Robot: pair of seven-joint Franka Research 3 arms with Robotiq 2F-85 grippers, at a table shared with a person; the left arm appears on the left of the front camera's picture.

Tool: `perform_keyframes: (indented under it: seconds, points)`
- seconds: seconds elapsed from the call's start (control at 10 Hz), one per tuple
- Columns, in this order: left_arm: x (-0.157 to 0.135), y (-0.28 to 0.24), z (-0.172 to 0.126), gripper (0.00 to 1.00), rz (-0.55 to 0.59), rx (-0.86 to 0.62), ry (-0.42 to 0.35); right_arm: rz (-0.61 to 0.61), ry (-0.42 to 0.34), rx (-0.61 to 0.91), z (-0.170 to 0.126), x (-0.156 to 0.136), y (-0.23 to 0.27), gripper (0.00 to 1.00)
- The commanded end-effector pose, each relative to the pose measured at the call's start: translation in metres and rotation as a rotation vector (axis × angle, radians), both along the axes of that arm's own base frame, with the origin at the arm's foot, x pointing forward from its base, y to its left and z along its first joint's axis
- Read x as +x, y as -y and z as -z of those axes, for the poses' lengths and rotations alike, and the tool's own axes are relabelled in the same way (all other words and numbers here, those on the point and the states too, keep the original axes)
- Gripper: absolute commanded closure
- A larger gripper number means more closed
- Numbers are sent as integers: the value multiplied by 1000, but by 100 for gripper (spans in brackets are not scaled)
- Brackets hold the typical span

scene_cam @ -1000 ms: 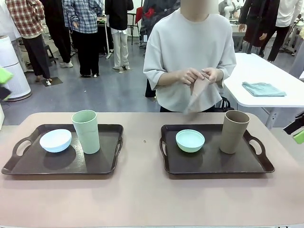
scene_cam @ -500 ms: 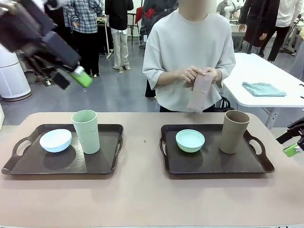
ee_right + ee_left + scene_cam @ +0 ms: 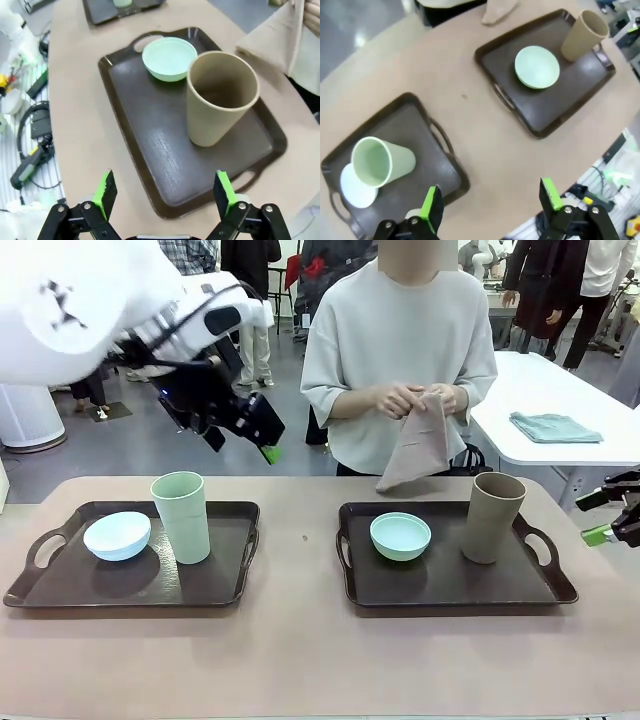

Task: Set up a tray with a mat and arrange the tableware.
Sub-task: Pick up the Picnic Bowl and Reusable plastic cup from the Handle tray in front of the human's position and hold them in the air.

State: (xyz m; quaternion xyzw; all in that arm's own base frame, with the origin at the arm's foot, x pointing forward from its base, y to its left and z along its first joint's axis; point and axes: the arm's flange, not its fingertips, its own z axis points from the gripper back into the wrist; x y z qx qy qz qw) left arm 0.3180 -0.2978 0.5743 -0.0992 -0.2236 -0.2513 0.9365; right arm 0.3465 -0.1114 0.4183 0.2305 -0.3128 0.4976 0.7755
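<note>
Brown tumbler (image 3: 493, 517) and mint green bowl (image 3: 400, 536) share one tray (image 3: 450, 590). Far left of that tumbler, a second tray (image 3: 130, 590) holds the light green tumbler (image 3: 181, 517) and pale blue bowl (image 3: 117, 535). Behind it a person (image 3: 400, 330) holds a tan mat (image 3: 415, 455). The left end effector (image 3: 243, 445), high to its left, and the right end effector (image 3: 595, 517), close on its right, both gape wide and empty.

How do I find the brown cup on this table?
On the pinkish table, find the dark tray on the robot's right. It holds a mint green bowl and a tall tumbler. That tumbler is brown; the light green tumbler stands on the other tray.
</note>
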Motion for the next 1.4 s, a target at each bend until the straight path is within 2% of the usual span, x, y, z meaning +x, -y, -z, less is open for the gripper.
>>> perform_keyframes:
  seconds: [0.0,0.5,0.6,0.7,0.8,0.9,1.1,1.2,1.3]
  points:
    - [-9,-14,-20,0,2,-35,7,1,11,-46,-3,2,1,0]
    - [-4,-15,-22,0,23,-47,10,-2,9,-20,-3,2,0,0]
    - [26,20,-15,0,-69,-88,-52,15,83,89,-2,34,3,0]
    - [40,43,-7,0,-91,-49,-53,82,69,166,6,53,13,0]
    - [40,59,0,0,-90,3,-20,175,71,168,9,60,21,0]
    - [43,75,9,0,-66,20,-11,171,104,146,6,66,30,0]
    - [47,107,22,0,-44,32,-42,-78,109,20,9,78,38,0]
    - [50,119,28,0,-40,45,-49,-185,131,4,10,84,40,0]
    - [54,132,31,0,-53,59,-54,-349,127,-41,17,89,36,0]
